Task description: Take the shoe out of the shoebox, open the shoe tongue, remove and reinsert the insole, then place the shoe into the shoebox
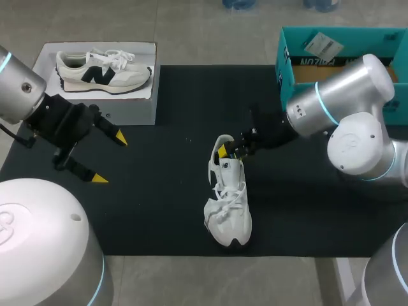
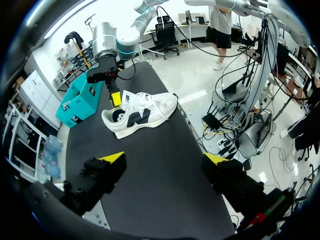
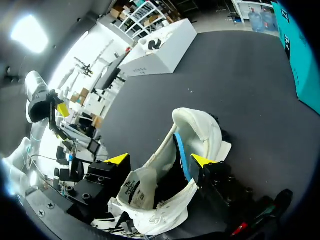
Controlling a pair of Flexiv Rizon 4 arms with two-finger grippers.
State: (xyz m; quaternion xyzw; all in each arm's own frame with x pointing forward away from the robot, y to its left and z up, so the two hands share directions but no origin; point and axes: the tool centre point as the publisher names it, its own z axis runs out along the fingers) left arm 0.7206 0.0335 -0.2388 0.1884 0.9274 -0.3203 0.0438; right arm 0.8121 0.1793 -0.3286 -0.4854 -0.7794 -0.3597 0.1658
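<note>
A white shoe [image 1: 229, 201] lies on the black mat [image 1: 159, 204] near the middle, heel end toward the far side. My right gripper [image 1: 227, 152] is at its heel opening. In the right wrist view the right gripper [image 3: 160, 160] stands open with the shoe [image 3: 200, 130] between its fingers, and an insole's blue edge [image 3: 181, 150] stands up inside the shoe. My left gripper [image 1: 105, 159] hangs open and empty over the mat's left side, well away from the shoe [image 2: 140, 115], which lies ahead of the left gripper [image 2: 165, 160].
A white shoebox [image 1: 137, 111] at the back left holds a second white shoe [image 1: 105, 69] inside it. An open teal shoebox [image 1: 290, 64] stands at the back right, behind my right arm. The mat's front edge runs just past the shoe's toe.
</note>
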